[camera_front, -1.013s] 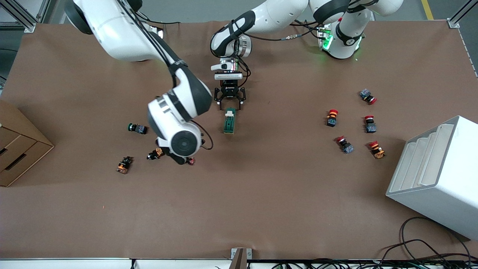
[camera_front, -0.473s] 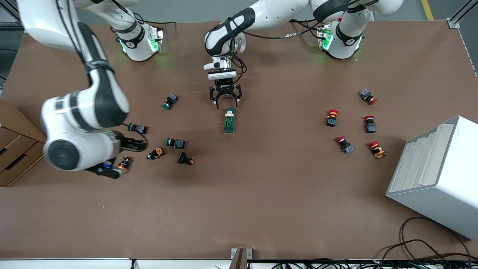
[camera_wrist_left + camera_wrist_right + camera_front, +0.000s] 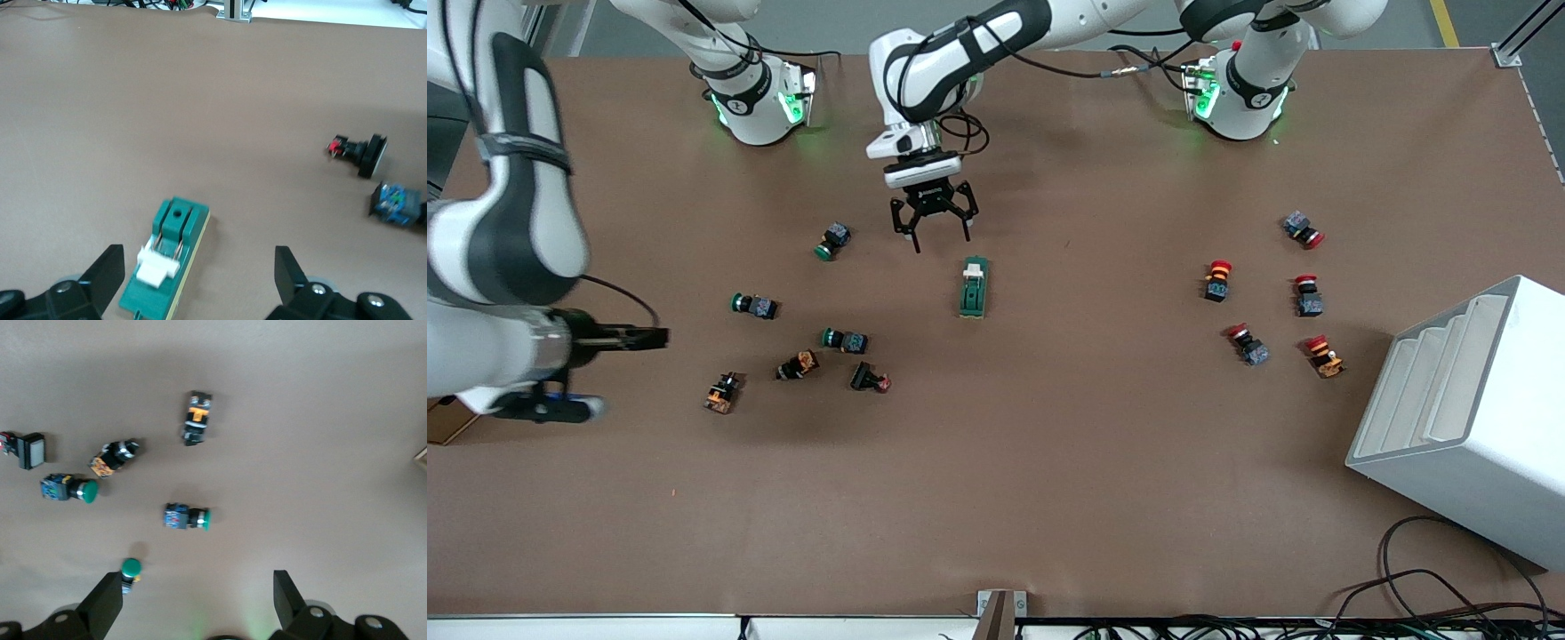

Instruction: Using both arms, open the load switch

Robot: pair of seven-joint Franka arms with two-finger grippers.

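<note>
We find the load switch (image 3: 974,287) lying flat on the brown table (image 3: 1049,489), near the middle, with its white lever (image 3: 975,266) at the end that points toward the robots' bases. Nothing is touching it. In the left wrist view the same switch (image 3: 165,260) shows as a green block with the white lever piece (image 3: 158,263) standing up from its top.

The left gripper (image 3: 934,233) hangs above the table, just off the lever end of the switch and a little toward the right arm's end. Its jaws are spread wide and hold nothing; the left wrist view shows both black fingers (image 3: 103,272) apart, with the switch lying between them lower down on the table.

The right gripper (image 3: 640,338) is out over the table near the right arm's end, well apart from the switch. In the right wrist view its fingers (image 3: 107,603) are likewise spread wide with nothing between them.

Below that gripper (and scattered around it) lie several small push buttons: a green-capped one (image 3: 754,306), another green-capped one (image 3: 845,339), a third (image 3: 831,240) closer to the bases, an orange-marked one (image 3: 723,392) and a black one with a red end (image 3: 869,380). A group of red-capped buttons (image 3: 1216,279) lies toward the left arm's end, near a white rack (image 3: 1467,418)
</note>
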